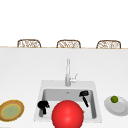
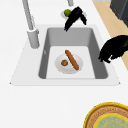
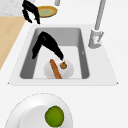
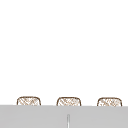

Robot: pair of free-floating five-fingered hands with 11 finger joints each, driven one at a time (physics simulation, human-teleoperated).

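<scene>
In the sink [image 2: 50, 37] lies a white plate [image 2: 79, 60] carrying a long orange-brown sausage [image 2: 72, 60] and a small brown ball [image 2: 64, 62]. My right hand [image 3: 47, 42] arches over the basin in the right side view. Its straight fingers point down and end just beside the small brown ball [image 3: 63, 65]; I cannot tell whether they touch it. The same hand is in the front view [image 1: 84, 96] and, in the left side view, the right hand [image 2: 75, 16] hangs near the sink's far end. My left hand [image 1: 43, 105] hovers idle at the sink's left front, fingers loosely bent, holding nothing.
A big red sphere [image 1: 67, 115] covers the sink's front middle in the front view. A yellow-rimmed plate [image 1: 3, 106] lies on the counter left of the sink. A white plate [image 1: 121, 107] with a lime [image 1: 114, 99] lies to the right. The faucet [image 1: 67, 72] stands behind the basin.
</scene>
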